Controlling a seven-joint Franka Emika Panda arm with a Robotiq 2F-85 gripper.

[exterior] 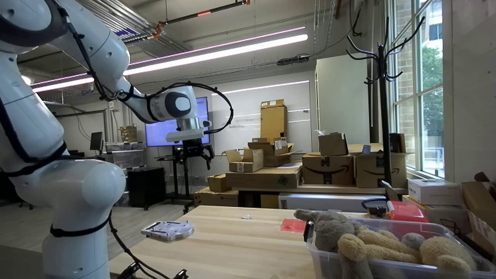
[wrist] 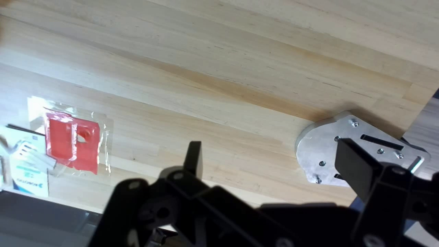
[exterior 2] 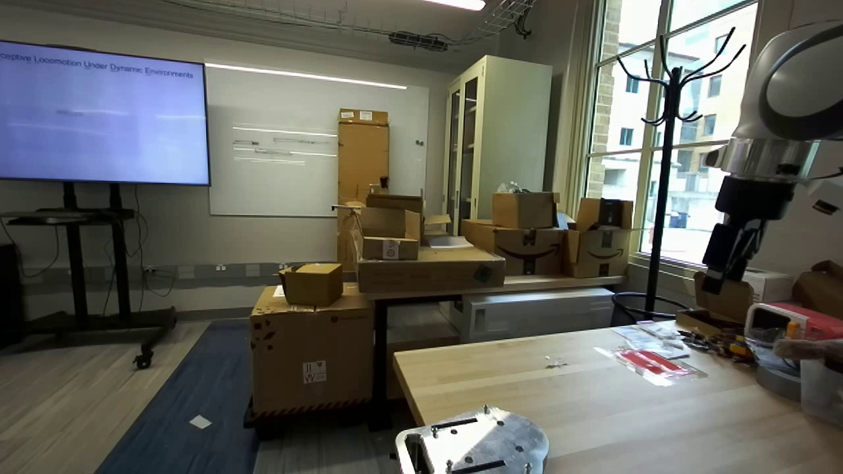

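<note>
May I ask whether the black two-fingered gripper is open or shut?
Open: in the wrist view, the gripper has its fingers wide apart, pale wooden tabletop visible between.

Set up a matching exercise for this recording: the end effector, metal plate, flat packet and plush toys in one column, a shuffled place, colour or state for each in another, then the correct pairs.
Things:
1. End effector
2. Metal plate
3. Flat packet
4. Plush toys

Descriptions:
A. Red, lying on the table
B. Piled in a clear bin
C. Open and holding nothing
D. Silver, at the table's edge

Pairs: 1-C, 2-D, 3-A, 4-B
</note>
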